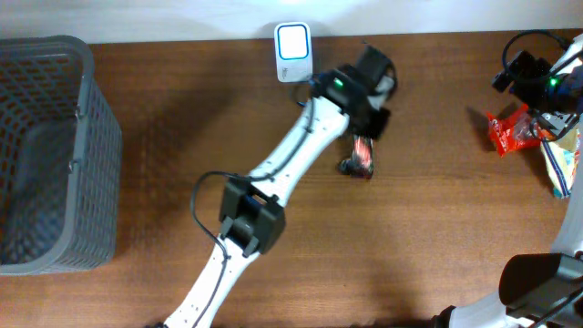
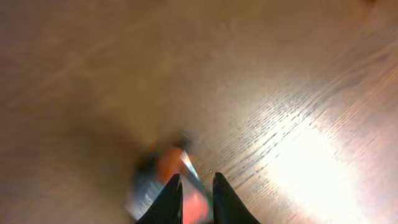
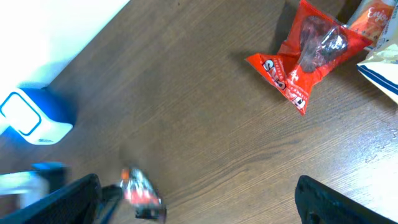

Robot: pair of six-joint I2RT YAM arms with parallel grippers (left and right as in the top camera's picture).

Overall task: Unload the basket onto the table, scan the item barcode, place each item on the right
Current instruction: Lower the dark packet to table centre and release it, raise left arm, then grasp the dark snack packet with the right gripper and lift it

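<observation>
The left gripper (image 2: 196,178) hangs low over the table (image 1: 437,237) just in front of the white scanner (image 1: 292,52), a spot that likely serves to bring the item's printed code before the scanner's lit window. Its fingers (image 2: 169,202) stand narrow, with only a slit between them. The small packet (image 1: 359,156) shows blurred right behind and below the tips, and I cannot tell whether they pinch its edge or have just let it go. From overhead the packet is in the air at the gripper's fingertips, near the scanner but not facing it. It is a little crinkly wrapper, red and orange in the middle with darker, silvery ends. No barcode can be made out on it. The right gripper (image 3: 198,183) waits at the far side with its fingers spread wide and empty, near a red snack bag (image 3: 308,53), probably kept back to leave room. A grey basket (image 1: 91,137) sits at the left edge, well apart.
</observation>
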